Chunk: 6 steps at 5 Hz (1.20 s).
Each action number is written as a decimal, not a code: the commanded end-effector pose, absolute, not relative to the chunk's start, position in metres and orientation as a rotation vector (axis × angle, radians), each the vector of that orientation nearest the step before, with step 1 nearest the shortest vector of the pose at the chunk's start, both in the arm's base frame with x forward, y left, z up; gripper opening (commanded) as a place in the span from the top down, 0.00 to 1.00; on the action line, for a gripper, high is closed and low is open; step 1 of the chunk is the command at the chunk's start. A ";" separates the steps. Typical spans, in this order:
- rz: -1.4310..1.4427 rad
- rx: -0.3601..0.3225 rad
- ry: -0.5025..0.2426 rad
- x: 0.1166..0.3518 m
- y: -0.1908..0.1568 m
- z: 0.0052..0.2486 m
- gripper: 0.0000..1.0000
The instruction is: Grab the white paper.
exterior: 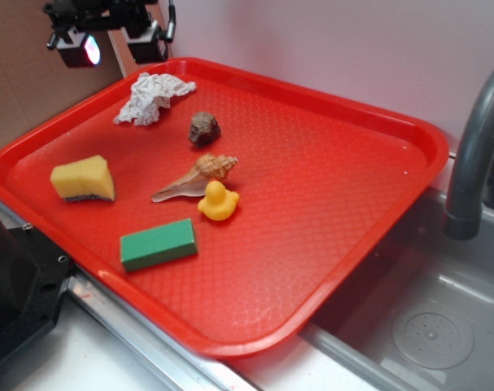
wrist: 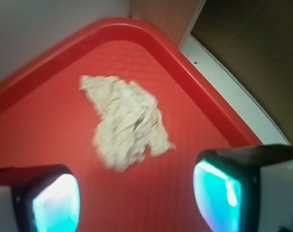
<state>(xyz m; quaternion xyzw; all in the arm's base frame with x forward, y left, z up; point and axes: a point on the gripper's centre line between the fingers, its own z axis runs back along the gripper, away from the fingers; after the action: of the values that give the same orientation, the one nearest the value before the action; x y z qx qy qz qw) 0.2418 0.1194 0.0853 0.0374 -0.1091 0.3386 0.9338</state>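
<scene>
The white paper (exterior: 151, 98) is a wrinkled wad lying on the red tray (exterior: 328, 163) near its far left corner. In the wrist view the white paper (wrist: 127, 121) lies on the tray's red floor just ahead of my fingers. My gripper (exterior: 115, 47) hangs above the tray's far left rim, up and to the left of the paper. In the wrist view my gripper (wrist: 136, 200) is open and empty, its two fingers wide apart with bare red tray between them.
On the tray lie a brown rock (exterior: 204, 129), a spiral seashell (exterior: 199, 175), a yellow rubber duck (exterior: 218, 201), a yellow sponge wedge (exterior: 83, 179) and a green block (exterior: 158, 243). A grey faucet (exterior: 474, 138) and sink (exterior: 426, 326) are at the right.
</scene>
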 end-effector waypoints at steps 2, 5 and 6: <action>0.695 0.077 -0.292 0.244 0.133 0.106 0.00; 0.664 0.035 -0.342 0.268 0.156 0.035 0.00; 0.655 0.027 -0.323 0.274 0.145 0.025 0.05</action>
<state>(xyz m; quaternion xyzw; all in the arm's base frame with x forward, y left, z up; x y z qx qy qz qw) 0.2734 0.1363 0.0155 0.0156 -0.1437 0.3220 0.9357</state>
